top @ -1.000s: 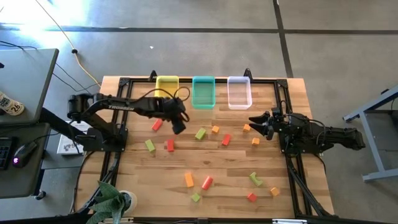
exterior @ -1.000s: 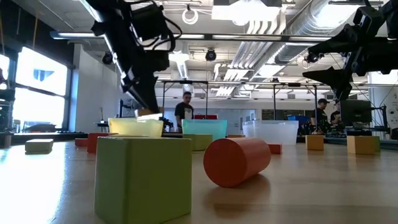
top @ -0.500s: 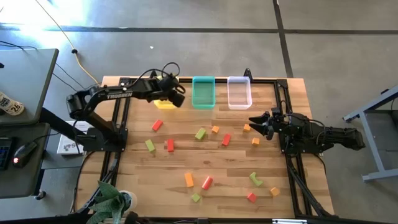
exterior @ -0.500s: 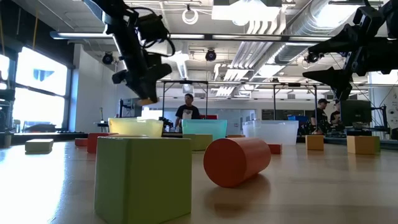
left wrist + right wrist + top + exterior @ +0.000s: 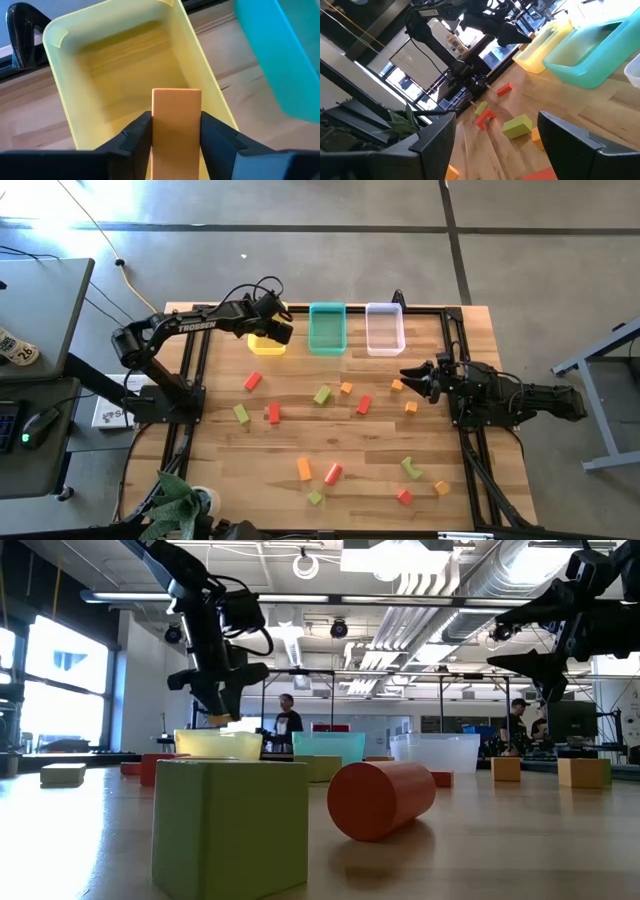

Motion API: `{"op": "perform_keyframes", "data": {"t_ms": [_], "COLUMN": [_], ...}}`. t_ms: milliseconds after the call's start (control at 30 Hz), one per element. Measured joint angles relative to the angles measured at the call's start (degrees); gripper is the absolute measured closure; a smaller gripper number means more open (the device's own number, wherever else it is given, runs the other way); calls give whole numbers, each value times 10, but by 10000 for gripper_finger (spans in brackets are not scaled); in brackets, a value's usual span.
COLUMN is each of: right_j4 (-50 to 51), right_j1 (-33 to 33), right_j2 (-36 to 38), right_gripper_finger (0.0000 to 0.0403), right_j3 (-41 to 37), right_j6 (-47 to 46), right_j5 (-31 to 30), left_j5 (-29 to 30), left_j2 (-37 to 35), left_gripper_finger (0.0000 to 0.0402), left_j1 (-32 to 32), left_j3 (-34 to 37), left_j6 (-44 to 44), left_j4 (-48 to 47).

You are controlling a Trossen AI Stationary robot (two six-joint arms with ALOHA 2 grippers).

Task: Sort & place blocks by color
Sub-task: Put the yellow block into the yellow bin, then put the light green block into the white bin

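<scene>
My left gripper (image 5: 278,332) hangs over the yellow bin (image 5: 262,346) at the table's far side, shut on an orange block (image 5: 176,115). In the low view the block (image 5: 218,719) shows just above the bin's rim (image 5: 218,736). Red (image 5: 252,381), green (image 5: 322,394) and orange (image 5: 304,469) blocks lie scattered flat on the wooden table. My right gripper (image 5: 408,375) waits open and level at the table's right side, holding nothing; an orange block (image 5: 397,385) lies just beside it. My left gripper pinches the orange block by its two long sides (image 5: 156,131) between its two fingers (image 5: 137,132). The fingers slant steeply down from the table's left, and the block's free end sticks out past them. The block is lifted clear, over the inside of the yellow bin.
A teal bin (image 5: 327,328) and a clear bin (image 5: 385,328) stand in a row to the right of the yellow one. A potted plant (image 5: 178,505) sits at the near left corner. People show in the room beyond the table in the low view.
My left gripper has swung from above the table near the red block toward the far edge and now hangs over the yellow bin. Its wrist has rolled on the way, and the orange block has stayed between its fingers, clear of the table.
</scene>
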State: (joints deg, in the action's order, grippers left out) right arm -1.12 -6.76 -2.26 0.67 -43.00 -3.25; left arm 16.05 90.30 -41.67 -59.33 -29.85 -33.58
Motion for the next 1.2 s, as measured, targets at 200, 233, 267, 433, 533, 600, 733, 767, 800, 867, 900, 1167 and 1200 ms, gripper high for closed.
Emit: {"op": "perform_keyframes", "data": {"t_ms": [200,233,267,433,533,600,733,767,800,867,900,1167,1200], "right_j4": [-1,-2,-2,-5,-5,-5,-8,-9,-10,-10,-10,-10,-6], "right_j1": [0,0,0,0,0,0,0,0,0,0,0,0,0], "right_j2": [0,0,0,0,0,0,0,0,0,0,0,-1,-1], "right_gripper_finger": [135,135,135,135,135,135,135,135,135,135,135,135,135], "right_j3": [0,0,0,0,0,0,0,0,0,0,0,8,18], "right_j6": [-35,-35,-35,-48,-66,-76,-91,-96,-100,-109,-109,-89,-80], "right_j5": [0,0,-1,-26,-30,-33,-50,-57,-62,-68,-68,-84,-87], "left_j5": [0,-1,-3,-12,-15,-16,-42,-53,-66,-97,-110,-156,-156], "left_j2": [0,0,0,0,0,0,0,0,0,-1,-1,-14,-18], "left_gripper_finger": [254,253,251,234,219,210,200,200,200,201,202,200,200], "left_j1": [0,0,0,0,0,0,0,0,0,0,0,3,5], "left_j3": [0,0,0,0,0,0,0,0,0,0,0,0,0], "left_j6": [0,5,12,19,23,30,32,37,44,61,68,86,86], "left_j4": [0,0,0,1,9,11,22,28,36,52,59,79,79]}}
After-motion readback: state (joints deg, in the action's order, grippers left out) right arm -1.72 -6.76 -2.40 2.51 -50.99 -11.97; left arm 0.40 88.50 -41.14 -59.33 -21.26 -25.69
